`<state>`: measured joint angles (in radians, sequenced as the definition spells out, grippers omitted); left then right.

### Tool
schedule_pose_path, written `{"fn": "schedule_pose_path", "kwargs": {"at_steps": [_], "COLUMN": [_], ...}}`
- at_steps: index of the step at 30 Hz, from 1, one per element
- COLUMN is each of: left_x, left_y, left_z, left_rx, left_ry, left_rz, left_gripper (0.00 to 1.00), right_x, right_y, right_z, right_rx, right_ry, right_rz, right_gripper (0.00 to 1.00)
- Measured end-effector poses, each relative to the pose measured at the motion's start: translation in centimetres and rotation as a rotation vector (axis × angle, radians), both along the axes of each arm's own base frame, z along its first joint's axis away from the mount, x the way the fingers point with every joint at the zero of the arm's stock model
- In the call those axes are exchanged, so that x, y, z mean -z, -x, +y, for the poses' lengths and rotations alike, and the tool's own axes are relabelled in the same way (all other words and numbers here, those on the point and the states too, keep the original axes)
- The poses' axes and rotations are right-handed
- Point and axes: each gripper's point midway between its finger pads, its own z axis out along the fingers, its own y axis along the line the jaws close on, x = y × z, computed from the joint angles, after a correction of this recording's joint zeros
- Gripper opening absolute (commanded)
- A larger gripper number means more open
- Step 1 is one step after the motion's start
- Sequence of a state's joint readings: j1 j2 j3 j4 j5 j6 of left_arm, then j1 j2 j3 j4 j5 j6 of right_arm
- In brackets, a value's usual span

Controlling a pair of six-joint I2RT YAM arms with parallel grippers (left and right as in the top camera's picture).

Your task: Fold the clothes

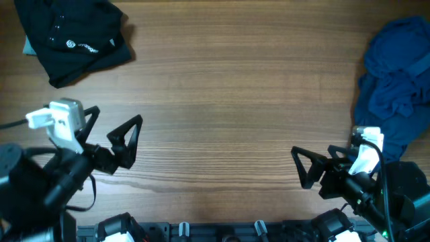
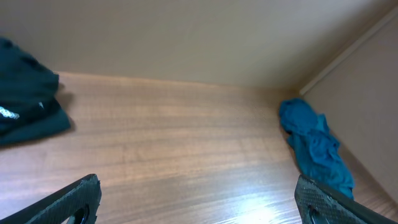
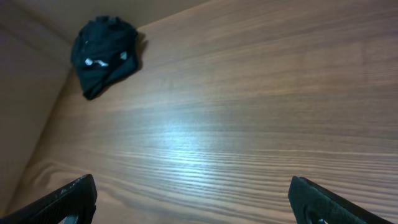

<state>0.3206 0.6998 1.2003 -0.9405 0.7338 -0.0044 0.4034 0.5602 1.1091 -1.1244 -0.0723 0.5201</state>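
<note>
A folded black shirt (image 1: 72, 39) with a small white logo lies at the table's far left corner; it also shows in the left wrist view (image 2: 28, 106) and the right wrist view (image 3: 104, 55). A crumpled heap of dark blue clothes (image 1: 396, 81) sits at the right edge, seen too in the left wrist view (image 2: 314, 146). My left gripper (image 1: 127, 141) hovers open over bare wood at the near left, holding nothing. Near the right front, my right gripper (image 1: 304, 167) is open and empty too, beside the blue heap.
The wooden table (image 1: 228, 101) spreads between the two garments. Arm bases and cables (image 1: 222, 232) line the front edge. A wall rises behind the table's far edge in the left wrist view.
</note>
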Motion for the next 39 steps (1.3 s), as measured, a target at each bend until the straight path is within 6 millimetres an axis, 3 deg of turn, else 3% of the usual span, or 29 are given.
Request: {"fn": "schedule_pose_path", "kwargs": {"at_steps": [3, 14, 33, 39], "left_x": [1.7, 4.7, 8.1, 8.9], "left_y": [-1.0, -4.1, -6.9, -7.4], "left_z": [0.2, 1.1, 2.1, 2.2], "left_rx": [0.009, 0.016, 0.015, 0.015], "left_ry": [0.02, 0.073, 0.122, 0.133], "left_rz": [0.054, 0.199, 0.345, 0.376], "left_gripper": [1.0, 1.0, 1.0, 1.0], "right_x": [0.1, 0.1, 0.1, 1.3], "right_y": [-0.3, -0.5, -0.6, -0.6], "right_z": [-0.5, -0.9, -1.1, -3.8], "right_rx": [0.028, 0.05, 0.058, 0.191], "right_ry": [0.018, 0.031, 0.036, 0.107], "right_rz": [-0.005, -0.01, -0.013, 0.026], "right_gripper": [1.0, 1.0, 1.0, 1.0]}}
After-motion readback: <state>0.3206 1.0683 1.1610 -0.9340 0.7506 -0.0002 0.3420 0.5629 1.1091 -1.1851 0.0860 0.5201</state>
